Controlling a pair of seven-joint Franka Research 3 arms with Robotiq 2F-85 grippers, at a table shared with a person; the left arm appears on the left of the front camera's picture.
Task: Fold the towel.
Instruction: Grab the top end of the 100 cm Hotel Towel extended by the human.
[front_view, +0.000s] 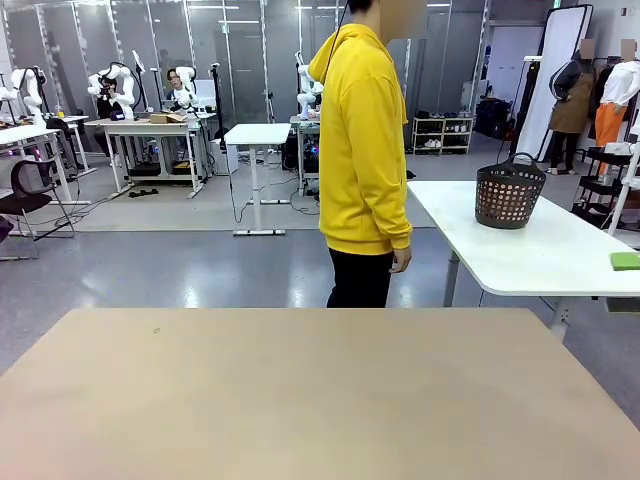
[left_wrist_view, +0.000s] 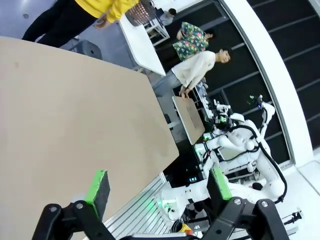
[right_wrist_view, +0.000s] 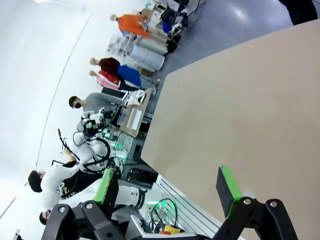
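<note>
left gripper (left_wrist_view: 159, 182) hangs over the near left edge of the table (front_view: 300, 400). its jaws are spread wide and nothing sits between the green pads (left_wrist_view: 100, 184). one finger is over the tan top and the other is past the edge, above the frame below.

across the middle, the tabletop is bare from the near edge to the far one, so there is free room for moving in every direction. at the far edge, about the middle, a person (front_view: 360, 150) in a yellow hoodie stands side-on. one hand (front_view: 401, 262) hangs loose and empty.

to the right of the person, well apart from the tan table, a white side table (front_view: 540, 255) carries a black basket (front_view: 508, 192). i cannot tell where the towel is. it may be in that basket, but that is only a guess.

right gripper (right_wrist_view: 168, 180) hangs over the near right edge. it too is released, with its pads apart and holding nothing.

as i judge it, no long axis can be read yet and neither arm is nearer. a towel laid mid-table would lie ahead of both grippers, toward the far side, in equal reach.
</note>
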